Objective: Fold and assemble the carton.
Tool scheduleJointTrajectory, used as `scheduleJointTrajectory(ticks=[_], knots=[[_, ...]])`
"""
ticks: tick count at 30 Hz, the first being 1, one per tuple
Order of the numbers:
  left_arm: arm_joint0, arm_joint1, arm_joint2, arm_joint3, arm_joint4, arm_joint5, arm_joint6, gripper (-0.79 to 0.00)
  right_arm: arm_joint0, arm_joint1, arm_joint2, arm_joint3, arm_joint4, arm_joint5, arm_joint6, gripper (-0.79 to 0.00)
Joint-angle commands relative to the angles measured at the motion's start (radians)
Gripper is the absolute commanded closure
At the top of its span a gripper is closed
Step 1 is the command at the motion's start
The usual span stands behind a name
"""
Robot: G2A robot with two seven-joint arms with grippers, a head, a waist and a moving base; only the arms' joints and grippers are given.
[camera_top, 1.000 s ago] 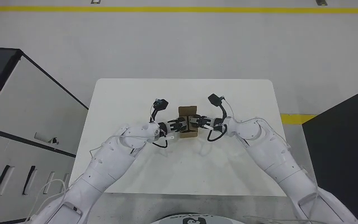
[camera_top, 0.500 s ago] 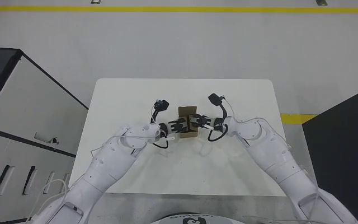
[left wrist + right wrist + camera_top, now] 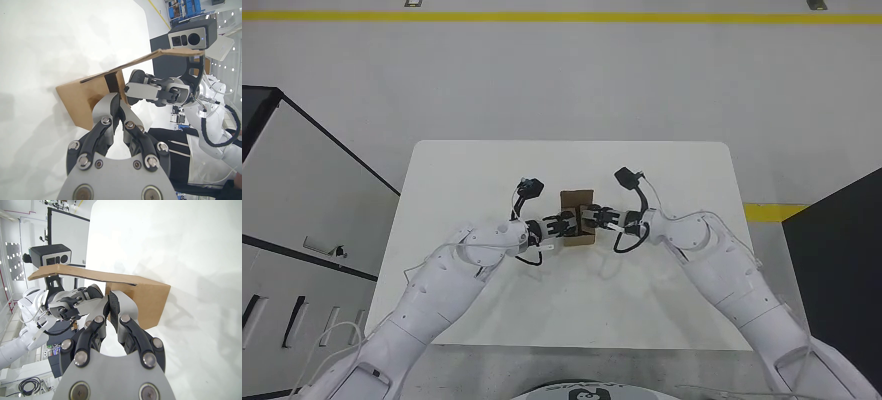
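Note:
A small brown carton stands at the middle of the white table, its long lid flap raised and sticking out over the top. My left gripper is at the carton's left side, shut on the edge of a side wall. On the opposite side my right gripper is shut on the carton's wall edge. The two grippers face each other with the carton between them. The carton's inside is hidden.
A light grey cabinet stands left of the table and a black panel to its right. Bare tabletop surrounds the carton on every side.

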Motion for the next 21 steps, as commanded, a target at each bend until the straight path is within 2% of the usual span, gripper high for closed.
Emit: scheduleJointTrajectory(ticks=[1,21], knots=[[0.0,-0.001,0.0,0.002,0.001,0.001,0.001,0.0,-0.005,0.001,0.005,-0.008,-0.001,0.0,0.002,0.0],[0.006,-0.005,-0.015,-0.008,0.013,0.003,-0.01,0.0,-0.014,-0.002,0.016,-0.011,-0.007,0.002,0.005,0.0]])
